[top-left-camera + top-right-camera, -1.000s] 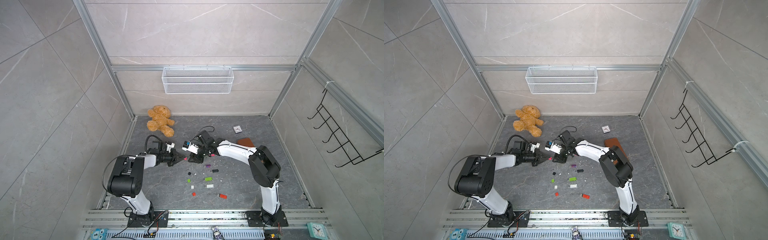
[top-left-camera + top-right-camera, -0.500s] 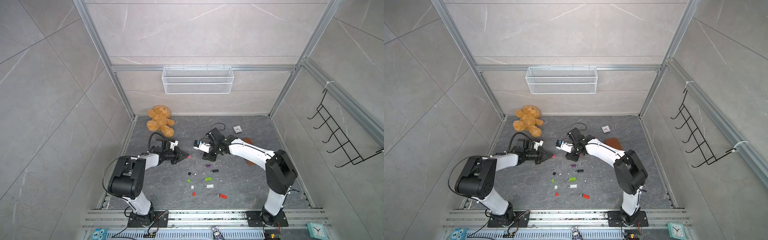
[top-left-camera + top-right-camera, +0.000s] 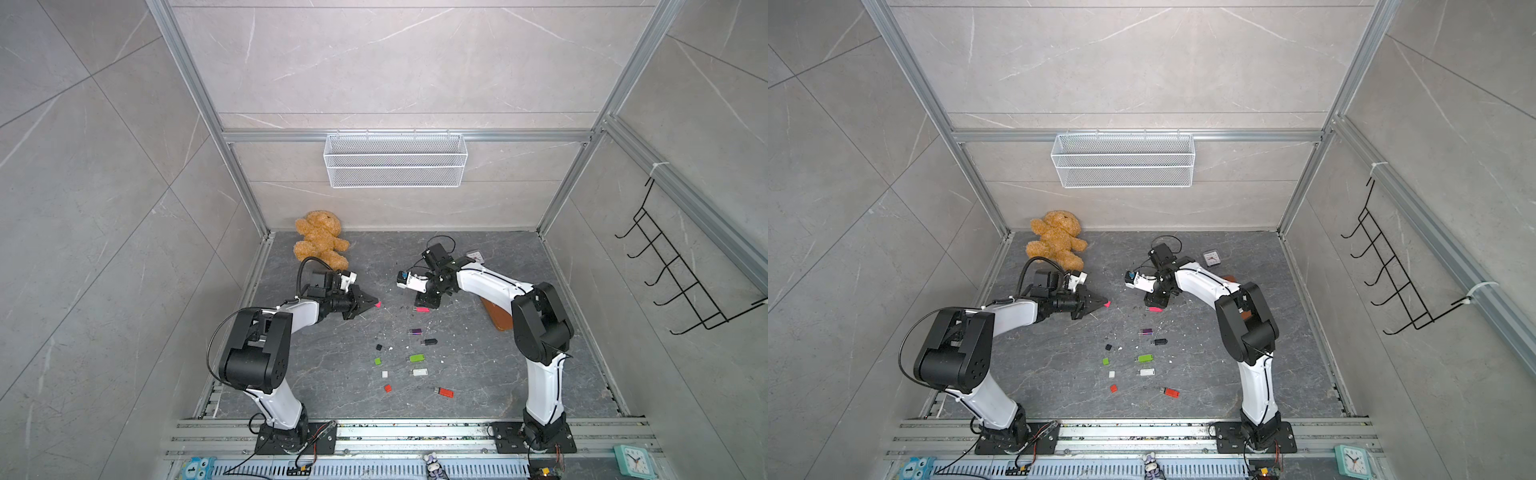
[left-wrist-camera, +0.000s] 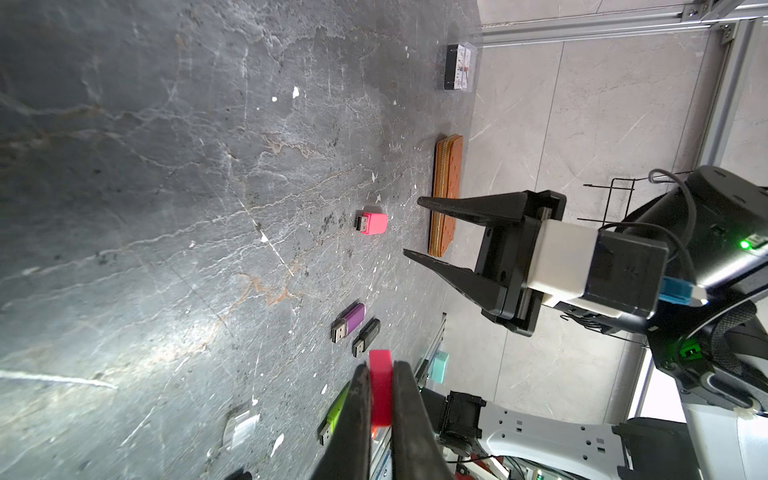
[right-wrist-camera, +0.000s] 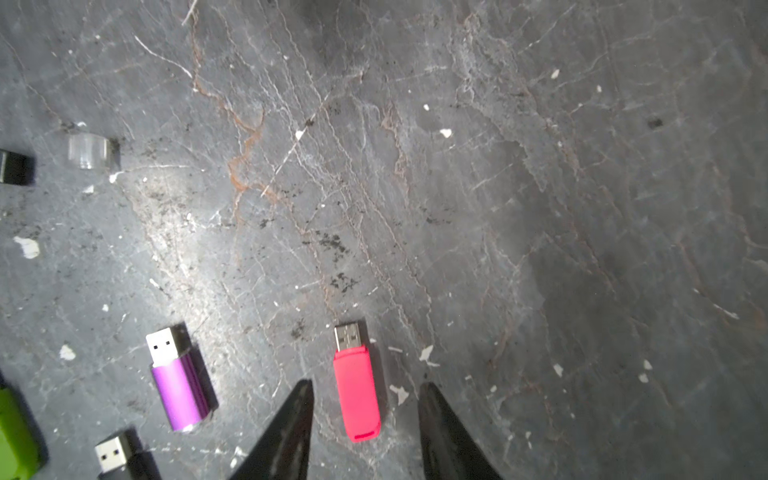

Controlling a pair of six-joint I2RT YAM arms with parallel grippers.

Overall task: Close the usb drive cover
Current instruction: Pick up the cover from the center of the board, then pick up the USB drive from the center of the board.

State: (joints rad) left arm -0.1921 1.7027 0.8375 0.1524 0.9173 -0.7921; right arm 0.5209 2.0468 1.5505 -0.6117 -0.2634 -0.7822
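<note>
In both top views I read the table [image 3: 332, 399] [image 3: 1059, 399] as a clock face with 12 at the back wall. The pink USB drive [image 3: 422, 309] [image 3: 1155, 309] lies flat just off centre toward 12. The right gripper [image 3: 428, 301] [image 3: 1156, 300] hangs right over it, pointing down. The left gripper [image 3: 372, 302] [image 3: 1100, 302] sits at about 9 o'clock of the drive, well apart from it, pointing toward it, with the pink cap [image 3: 377, 304] [image 3: 1107, 304] showing at its tip. A teddy bear [image 3: 320, 245] [image 3: 1054, 241] sits in the 11 o'clock corner. More drives and loose caps lie in two short rows toward 6.

On the left wrist camera I see the left gripper [image 4: 380, 365] clamped tight on the pink cap [image 4: 380, 395], which sticks out past both tips. Across the table, the pink USB drive [image 4: 372, 223] lies with its metal plug bare. The right gripper [image 4: 412, 227] is just beside the drive, its jaws spread and empty. A brown wallet [image 4: 446, 199] lies behind it.

On the right wrist camera the right gripper [image 5: 366, 383] is open, and the pink USB drive [image 5: 357, 395] lies on the table between its two tips, touching neither. A purple drive [image 5: 176, 378], also uncapped, lies near it.
</note>
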